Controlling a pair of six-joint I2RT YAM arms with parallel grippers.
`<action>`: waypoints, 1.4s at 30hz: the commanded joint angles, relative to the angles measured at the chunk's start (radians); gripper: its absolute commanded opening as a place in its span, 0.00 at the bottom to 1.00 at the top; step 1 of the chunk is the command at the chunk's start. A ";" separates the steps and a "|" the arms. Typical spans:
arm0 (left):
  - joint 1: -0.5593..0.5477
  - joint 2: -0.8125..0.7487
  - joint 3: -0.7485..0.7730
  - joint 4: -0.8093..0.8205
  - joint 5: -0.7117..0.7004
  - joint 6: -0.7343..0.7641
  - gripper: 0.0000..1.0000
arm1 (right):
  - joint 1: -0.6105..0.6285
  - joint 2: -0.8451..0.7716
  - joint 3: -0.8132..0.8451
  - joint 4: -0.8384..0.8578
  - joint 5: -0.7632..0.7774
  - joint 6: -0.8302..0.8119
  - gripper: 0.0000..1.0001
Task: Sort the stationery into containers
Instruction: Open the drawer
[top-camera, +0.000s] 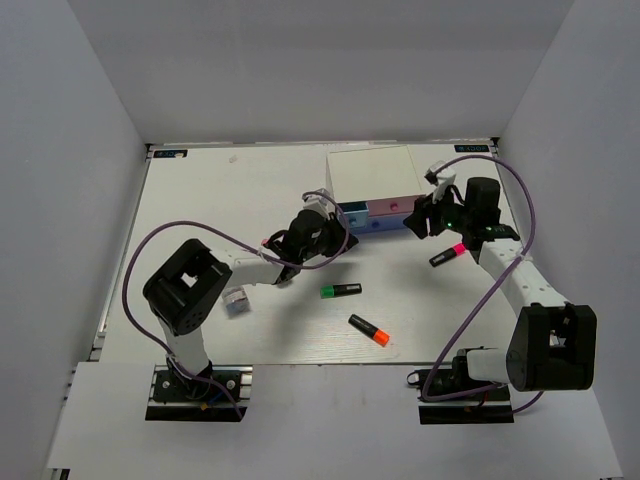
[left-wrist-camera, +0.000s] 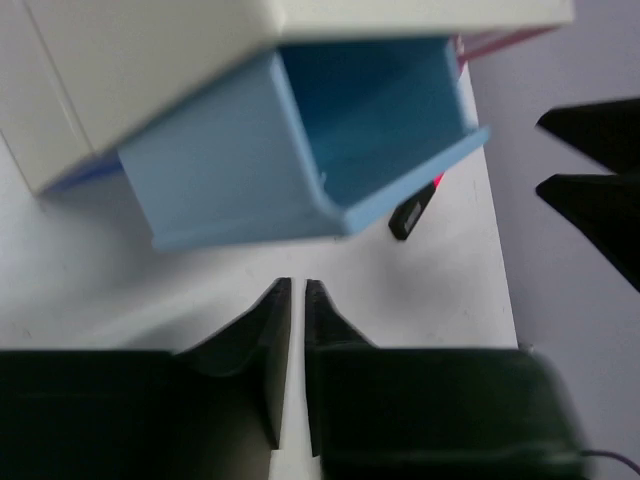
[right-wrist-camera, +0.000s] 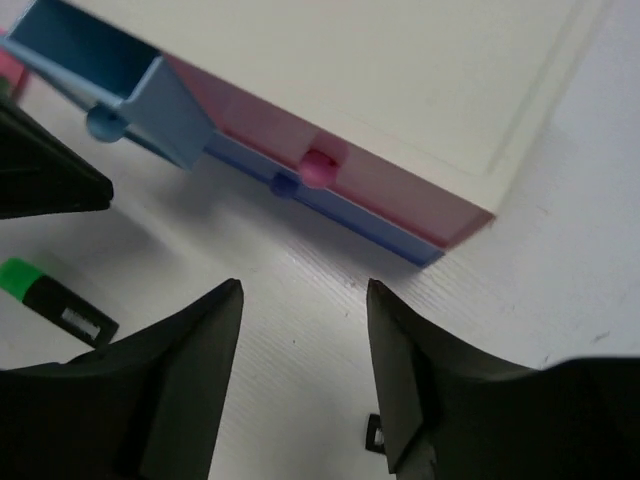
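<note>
White table (top-camera: 220, 190), left gripper (left-wrist-camera: 297, 288) low before open blue drawer (left-wrist-camera: 300, 170), fingers (left-wrist-camera: 272, 315) nearly touching, right gripper (right-wrist-camera: 305, 290) spread wide

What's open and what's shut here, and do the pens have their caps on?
Light-blue drawer: pulled out, looks empty.
Pink drawer: shut.
Blue-violet drawer: shut.
Left tool: shut, holding nothing.
Right tool: open, holding nothing.
Green highlighter: capped, lying flat.
Orange highlighter: capped.
Pink highlighter: capped.
</note>
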 joint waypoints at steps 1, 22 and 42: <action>-0.013 -0.040 -0.015 -0.045 0.036 0.004 0.12 | 0.017 -0.009 0.043 0.036 -0.145 -0.287 0.61; -0.013 -0.224 0.006 -0.147 -0.001 0.096 0.53 | 0.049 0.204 0.216 0.005 -0.363 -0.827 0.65; 0.008 -0.097 0.571 -0.723 0.183 0.749 0.61 | 0.061 0.353 0.382 -0.176 -0.334 -0.922 0.45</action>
